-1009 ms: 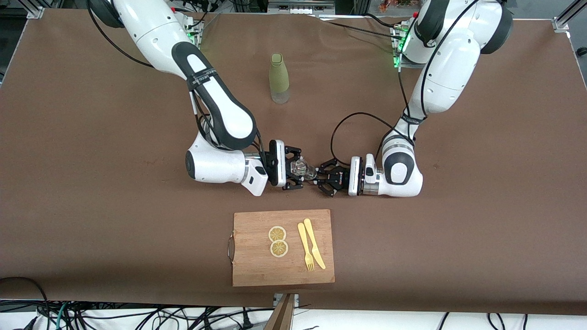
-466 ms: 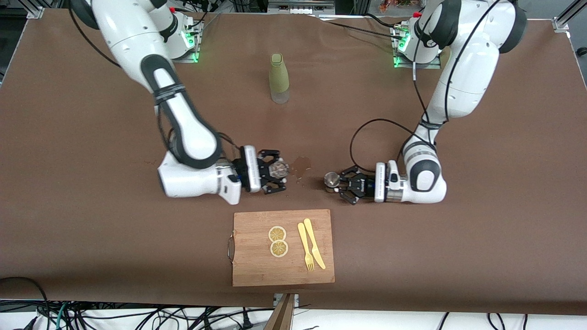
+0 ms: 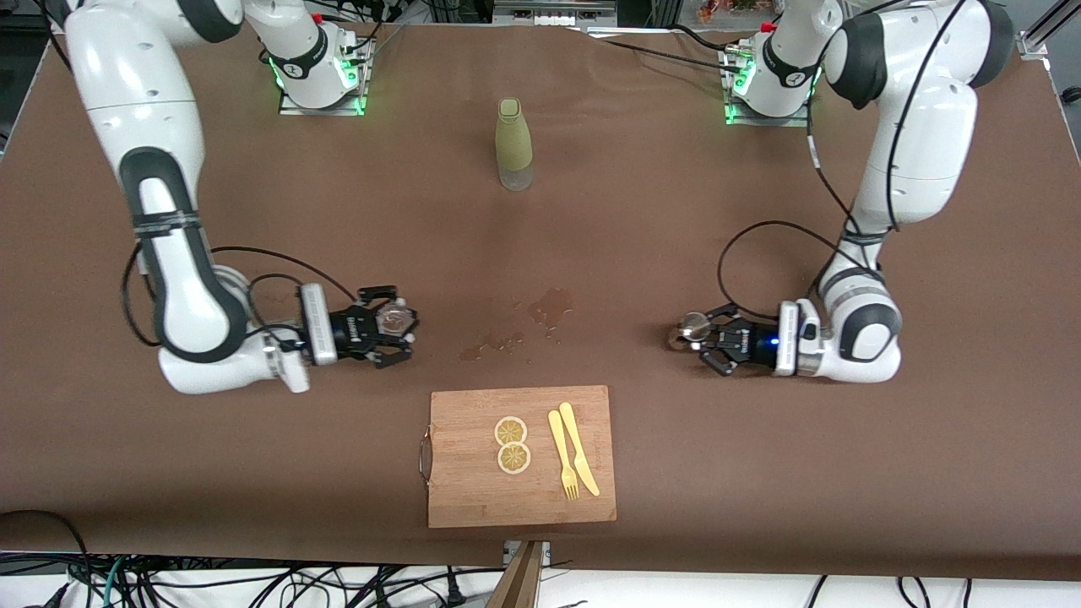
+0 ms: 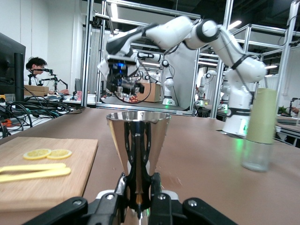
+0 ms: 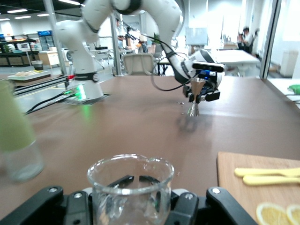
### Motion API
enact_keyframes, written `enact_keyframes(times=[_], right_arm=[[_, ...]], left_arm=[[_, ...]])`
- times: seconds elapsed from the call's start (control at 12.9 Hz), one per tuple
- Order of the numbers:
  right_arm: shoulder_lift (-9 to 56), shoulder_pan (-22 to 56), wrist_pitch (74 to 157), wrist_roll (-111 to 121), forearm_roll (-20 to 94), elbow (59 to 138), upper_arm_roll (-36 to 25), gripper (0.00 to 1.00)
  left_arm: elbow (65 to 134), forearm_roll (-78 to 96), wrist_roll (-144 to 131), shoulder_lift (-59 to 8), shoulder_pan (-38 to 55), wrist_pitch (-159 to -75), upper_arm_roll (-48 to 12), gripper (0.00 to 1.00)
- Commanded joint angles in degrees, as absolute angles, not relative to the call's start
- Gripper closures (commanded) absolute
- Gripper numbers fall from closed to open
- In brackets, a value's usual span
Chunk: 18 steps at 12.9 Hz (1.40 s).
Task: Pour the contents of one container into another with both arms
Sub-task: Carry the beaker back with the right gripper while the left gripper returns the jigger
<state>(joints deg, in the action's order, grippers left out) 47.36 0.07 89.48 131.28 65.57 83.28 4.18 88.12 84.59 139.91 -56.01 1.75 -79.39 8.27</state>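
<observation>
Front view: pouring judged done; right gripper clamped on glass beaker, left gripper on steel jigger; spill at twelve o'clock of board.

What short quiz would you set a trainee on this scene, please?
1. True or false: the green bottle lies tipped over on the table.
2. What does the right end effector hold? A) a sponge B) a clear glass beaker C) a spoon
3. Name what the left end effector is gripping.

Key:
1. False: it stands upright.
2. B.
3. A metal cup, gripped by its narrow lower part.
</observation>
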Motion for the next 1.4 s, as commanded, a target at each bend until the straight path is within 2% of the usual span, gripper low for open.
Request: enact_keyframes(times=[0.0,0.31,0.54,0.85,0.93,1.01,1.09,1.32], right_arm=[[48.68,-6.13,84.22,140.25,60.15,85.78,4.31,1.00],[55.18,-13.96,83.85,148.87,54.85,85.69,4.04,1.00],[59.14,-16.34,83.76,151.78,54.58,85.52,4.04,1.00],[60.20,-17.14,83.76,151.96,54.75,85.34,4.04,1.00],[60.55,-17.31,83.76,151.53,54.93,85.34,4.04,0.83],[60.90,-17.75,83.67,151.18,54.93,85.34,4.04,0.23],[60.82,-18.19,83.67,151.26,54.50,85.43,4.04,0.00],[60.65,-20.12,83.58,151.09,52.48,85.43,3.26,0.00]], left_arm=[[88.59,79.39,144.13,-55.81,-2.53,-74.11,9.83,1.00],[88.68,71.92,148.08,-56.25,-9.64,-67.34,11.16,1.00],[88.68,65.24,151.69,-56.51,-15.71,-65.74,11.16,1.00],[88.59,60.82,155.56,-56.95,-19.77,-65.22,11.16,1.00],[88.59,60.82,156.78,-57.21,-19.95,-65.13,11.16,1.00],[88.59,60.73,157.41,-57.56,-20.04,-65.04,11.16,1.00],[88.42,60.73,157.41,-57.92,-20.21,-65.04,11.16,1.00],[88.24,60.73,158.73,-59.06,-20.30,-65.13,11.16,1.00]])
